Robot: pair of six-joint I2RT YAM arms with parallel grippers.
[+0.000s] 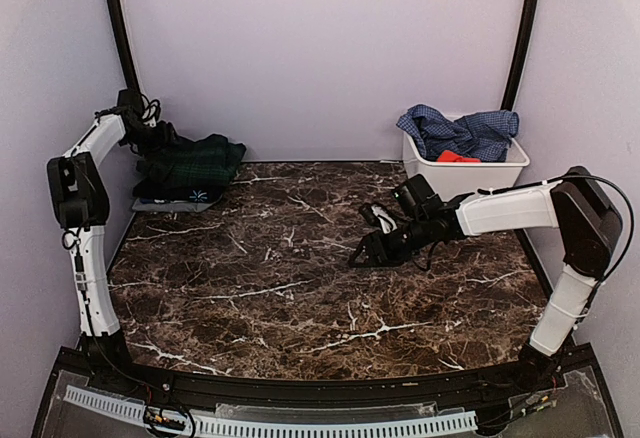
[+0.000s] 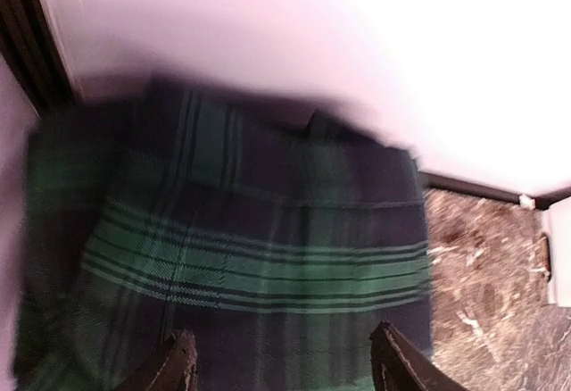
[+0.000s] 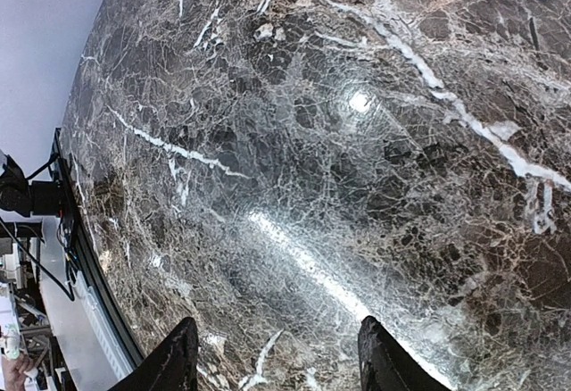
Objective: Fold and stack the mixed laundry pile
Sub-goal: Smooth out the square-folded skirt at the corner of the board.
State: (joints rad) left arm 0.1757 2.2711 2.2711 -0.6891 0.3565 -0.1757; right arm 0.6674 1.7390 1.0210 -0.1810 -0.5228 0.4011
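A folded dark green-navy plaid garment (image 1: pixel 192 165) tops a small stack in the table's back left corner. It fills the left wrist view (image 2: pixel 259 230). My left gripper (image 2: pixel 285 369) hovers just above it, open, with nothing between its fingers. In the top view the left gripper (image 1: pixel 163 145) sits at the stack's left side. The blue checked shirt (image 1: pixel 462 130) and a small red-orange piece (image 1: pixel 457 156) lie in the white bin (image 1: pixel 500 175) at the back right. My right gripper (image 3: pixel 278 360) is open and empty over bare marble near the table's middle (image 1: pixel 368 243).
Under the plaid piece lies a dark layer with a light-blue print (image 1: pixel 200 196) and a grey edge (image 1: pixel 150 204). The brown marble table (image 1: pixel 300 288) is boxed in by lilac walls at the back and both sides. Black posts (image 1: pixel 118 28) stand in the back corners.
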